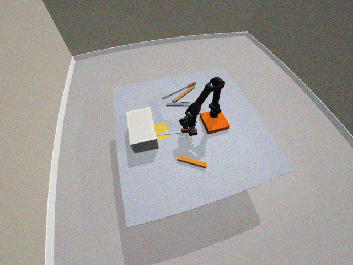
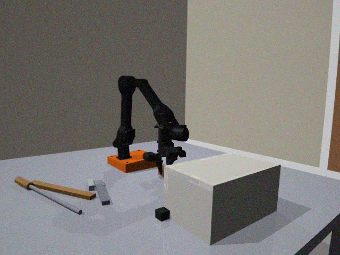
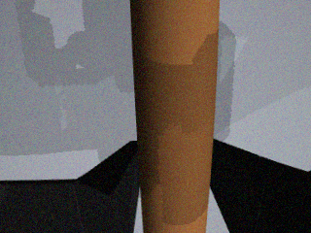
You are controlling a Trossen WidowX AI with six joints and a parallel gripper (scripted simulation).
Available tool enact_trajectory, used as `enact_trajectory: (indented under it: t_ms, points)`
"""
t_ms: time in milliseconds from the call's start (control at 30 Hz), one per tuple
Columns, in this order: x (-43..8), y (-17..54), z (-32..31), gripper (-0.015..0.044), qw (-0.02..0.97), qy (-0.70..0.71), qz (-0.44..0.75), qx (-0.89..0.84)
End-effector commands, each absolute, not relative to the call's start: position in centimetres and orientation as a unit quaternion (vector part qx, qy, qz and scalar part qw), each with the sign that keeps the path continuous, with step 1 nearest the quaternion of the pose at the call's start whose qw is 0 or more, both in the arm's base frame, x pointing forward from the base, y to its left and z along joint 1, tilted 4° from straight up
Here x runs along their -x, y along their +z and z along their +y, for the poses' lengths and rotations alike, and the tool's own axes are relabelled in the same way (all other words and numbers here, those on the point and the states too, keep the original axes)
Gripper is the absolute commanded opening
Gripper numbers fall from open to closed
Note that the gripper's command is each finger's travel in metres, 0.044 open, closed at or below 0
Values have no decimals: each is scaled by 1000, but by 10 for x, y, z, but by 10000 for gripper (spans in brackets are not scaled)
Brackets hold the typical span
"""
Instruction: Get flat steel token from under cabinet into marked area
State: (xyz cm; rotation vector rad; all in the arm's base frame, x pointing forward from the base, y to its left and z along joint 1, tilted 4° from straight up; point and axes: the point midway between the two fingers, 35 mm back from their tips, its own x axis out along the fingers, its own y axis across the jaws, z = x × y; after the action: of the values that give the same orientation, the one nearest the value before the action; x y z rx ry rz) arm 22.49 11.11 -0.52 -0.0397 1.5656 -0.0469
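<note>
My gripper (image 1: 189,130) (image 2: 164,166) (image 3: 170,148) is shut on the wooden handle (image 1: 185,130) (image 2: 160,171) (image 3: 175,107) of a tool, in front of the cabinet. The tool's thin grey shaft (image 1: 174,133) points toward the white cabinet (image 1: 141,125) (image 2: 222,170). Its thin tip is over the yellow marked area (image 1: 161,127) and reaches close to the cabinet's front edge. Whether the tool touches the table is not clear. The steel token cannot be made out in any view, and the vent slots are hidden.
A rod with a wooden handle (image 1: 175,92) (image 2: 54,198), a wooden stick (image 1: 183,94) (image 2: 62,189) and grey bar pieces (image 1: 174,104) (image 2: 102,192) lie to one side. An orange bar (image 1: 191,161) lies on the other. A black cube (image 2: 162,214) is beside the cabinet.
</note>
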Motion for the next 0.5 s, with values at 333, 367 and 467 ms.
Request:
enact_trajectory:
  t_ms: [333,367,467]
  points:
    - [-223,-5,115,0,709,-35,705,4]
    - [-223,-5,115,0,709,-37,705,2]
    - [-223,-5,117,0,708,-42,705,-4]
